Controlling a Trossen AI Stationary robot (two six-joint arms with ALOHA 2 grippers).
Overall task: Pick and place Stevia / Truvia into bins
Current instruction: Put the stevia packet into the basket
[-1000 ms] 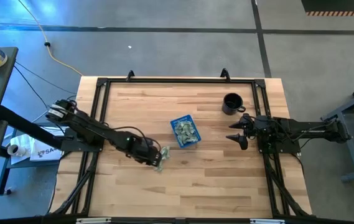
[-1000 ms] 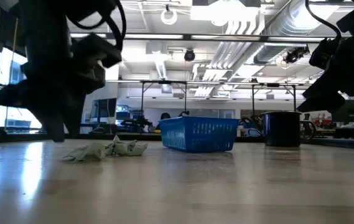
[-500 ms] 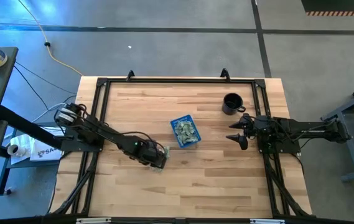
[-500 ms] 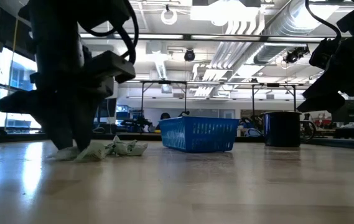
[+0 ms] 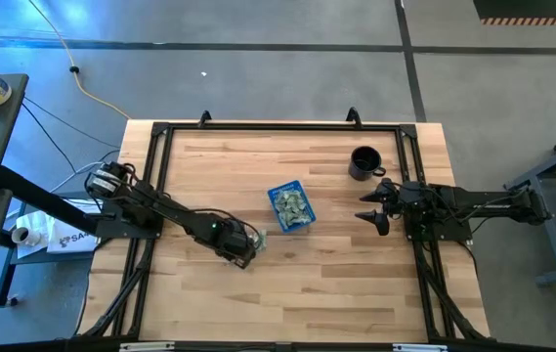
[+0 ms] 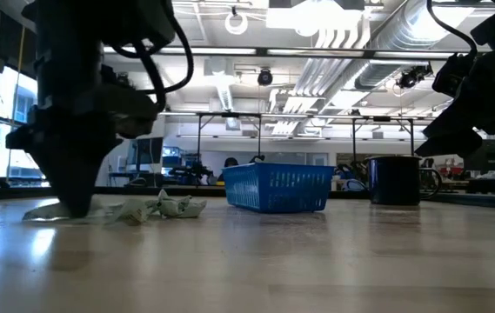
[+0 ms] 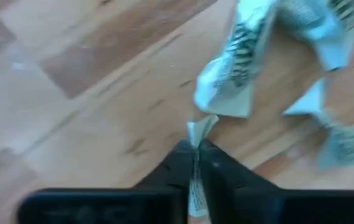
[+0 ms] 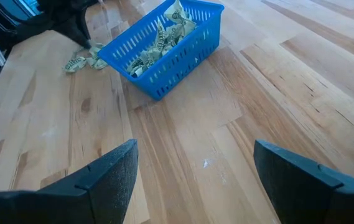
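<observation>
Several pale green and white Stevia packets (image 5: 256,240) lie in a loose pile on the wooden table, left of the blue tray (image 5: 290,207); more packets (image 8: 164,34) fill the tray. My left gripper (image 5: 242,251) is down at the table at the pile's near-left edge, shut on one packet. The pile (image 6: 162,207) shows just right of it in the low view. My right gripper (image 8: 195,180) hangs open above the table's right side, well clear of the tray (image 8: 164,53). My left gripper pinches a single packet between its two fingertips (image 7: 183,158), holding it by one end. The short free end (image 7: 201,126) sticks out past the tips toward the pile. The fingers come from above, pointing almost straight down, with their tips at the table surface (image 6: 75,207).
A black mug (image 5: 363,163) stands at the table's far right, beyond the right gripper. The black frame rails (image 5: 160,176) run along the table's edges. Bare wood lies near and right of the tray (image 5: 356,274).
My left gripper dropped from just above the table into the near-left edge of the pile. Its fingers then came together and it drew back a little toward the table's left, with a packet coming along. The right arm kept still.
</observation>
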